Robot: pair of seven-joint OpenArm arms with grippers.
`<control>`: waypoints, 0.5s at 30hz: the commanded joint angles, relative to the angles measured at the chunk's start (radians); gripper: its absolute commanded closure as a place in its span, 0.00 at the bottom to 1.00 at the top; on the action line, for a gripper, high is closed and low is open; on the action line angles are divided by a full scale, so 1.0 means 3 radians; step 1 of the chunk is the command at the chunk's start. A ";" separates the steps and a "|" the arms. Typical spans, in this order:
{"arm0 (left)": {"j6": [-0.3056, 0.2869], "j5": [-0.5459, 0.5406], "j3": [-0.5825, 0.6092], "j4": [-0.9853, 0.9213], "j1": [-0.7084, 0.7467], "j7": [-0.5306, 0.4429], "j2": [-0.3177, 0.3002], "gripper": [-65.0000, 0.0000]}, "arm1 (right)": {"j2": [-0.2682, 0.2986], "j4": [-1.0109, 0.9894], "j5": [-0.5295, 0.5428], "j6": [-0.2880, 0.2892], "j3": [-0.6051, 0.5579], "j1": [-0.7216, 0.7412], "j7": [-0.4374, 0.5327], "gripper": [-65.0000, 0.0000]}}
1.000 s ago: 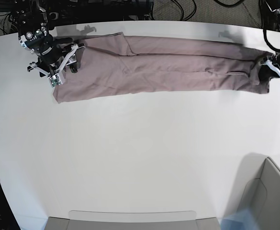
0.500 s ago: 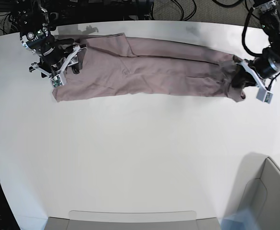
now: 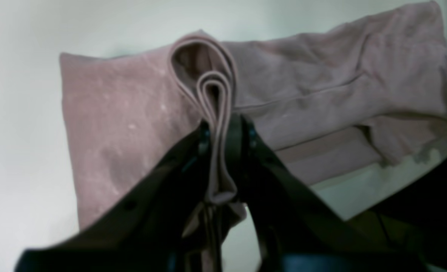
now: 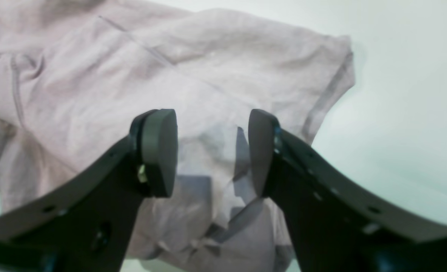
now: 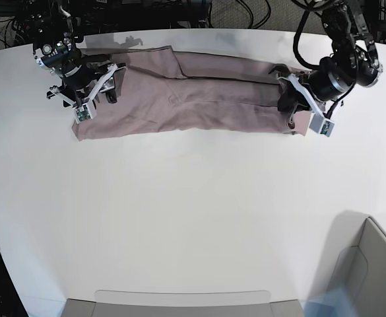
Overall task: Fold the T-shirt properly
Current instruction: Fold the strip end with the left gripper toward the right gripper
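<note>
The T-shirt (image 5: 199, 99) is a dusty mauve-pink strip lying lengthwise across the far part of the white table (image 5: 193, 218). My left gripper (image 5: 289, 105) is at the strip's right end, shut on that end. In the left wrist view the left gripper (image 3: 219, 151) pinches looped layers of the T-shirt (image 3: 321, 94), which stand up between its fingers. My right gripper (image 5: 99, 89) hovers over the strip's left end. In the right wrist view the right gripper (image 4: 212, 151) is open, with the T-shirt (image 4: 208, 75) lying flat beneath it and nothing between its pads (image 4: 159, 151).
A grey bin (image 5: 371, 264) stands at the near right corner. A flat grey tray (image 5: 179, 304) lies along the near edge. Dark cables and equipment (image 5: 245, 13) run behind the table's far edge.
My left gripper has travelled leftwards along the table with the shirt's right end in it, so the strip is shorter. The right gripper has barely moved.
</note>
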 commanded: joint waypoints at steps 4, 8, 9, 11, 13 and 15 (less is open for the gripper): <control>-0.0007 -0.0036 0.0055 0.0126 -0.0016 -0.0086 0.0111 1.00 | 0.0020 0.0066 0.0002 0.0004 0.0018 0.0012 0.0065 0.53; -0.0002 -0.0036 0.0249 0.0182 -0.0016 -0.0112 0.0188 1.00 | -0.0056 0.0066 -0.0003 0.0004 0.0023 0.0012 0.0065 0.53; 0.0008 -0.0031 0.0300 0.0182 -0.0016 -0.0112 0.0234 1.00 | -0.0056 0.0066 -0.0003 0.0004 0.0023 0.0012 0.0065 0.53; 0.0156 0.0004 0.0402 0.0182 -0.0016 -0.0122 0.0326 1.00 | -0.0062 0.0061 -0.0003 0.0004 0.0018 0.0012 0.0065 0.53; 0.0351 0.0122 0.0535 0.0177 -0.0016 -0.0127 0.0418 1.00 | -0.0062 0.0061 -0.0003 0.0004 0.0018 0.0012 0.0065 0.53; 0.0443 0.0260 0.0709 0.0172 -0.0016 -0.0173 0.0485 1.00 | -0.0067 0.0061 -0.0003 0.0004 0.0018 0.0012 0.0065 0.53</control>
